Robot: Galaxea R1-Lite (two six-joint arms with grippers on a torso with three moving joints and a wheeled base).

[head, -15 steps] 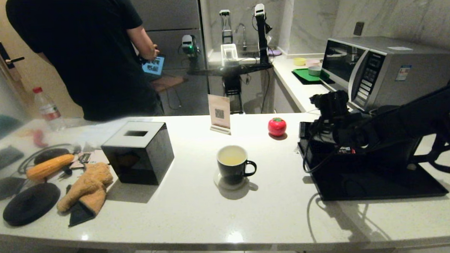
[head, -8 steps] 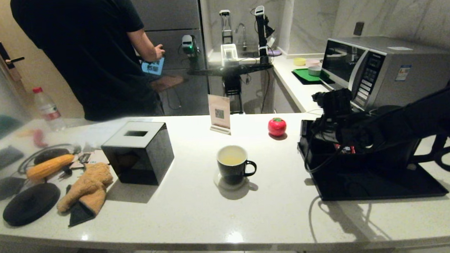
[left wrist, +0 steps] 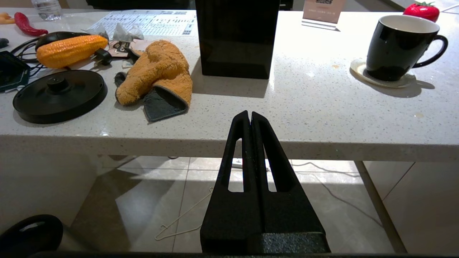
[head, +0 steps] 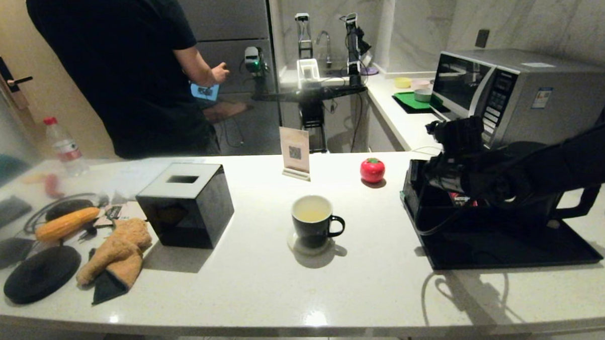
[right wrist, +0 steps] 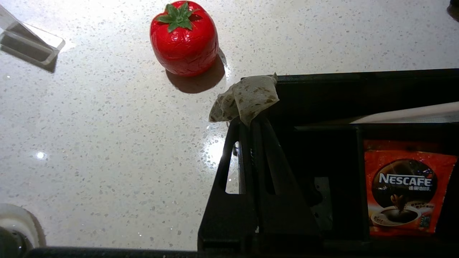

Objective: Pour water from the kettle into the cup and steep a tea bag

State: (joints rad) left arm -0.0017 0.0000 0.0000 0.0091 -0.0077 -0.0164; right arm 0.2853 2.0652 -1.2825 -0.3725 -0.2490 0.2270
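1. My right gripper (right wrist: 250, 123) has drawn back toward the microwave (head: 511, 95) since a second ago, its fingers clamped on the tea bag (right wrist: 245, 98), which pokes out just past their tips.
2. Under those fingers lies the black tray (head: 506, 243), a red sachet (right wrist: 407, 188) in it; a toy tomato (right wrist: 184, 37) stands ahead of them on the worktop (head: 266, 287).
3. The cup (head: 313, 222), holding pale water (head: 311, 215), has stayed put, well apart.
4. My left gripper (left wrist: 250, 118) is held nearly level in front of the worktop edge, fingers together.
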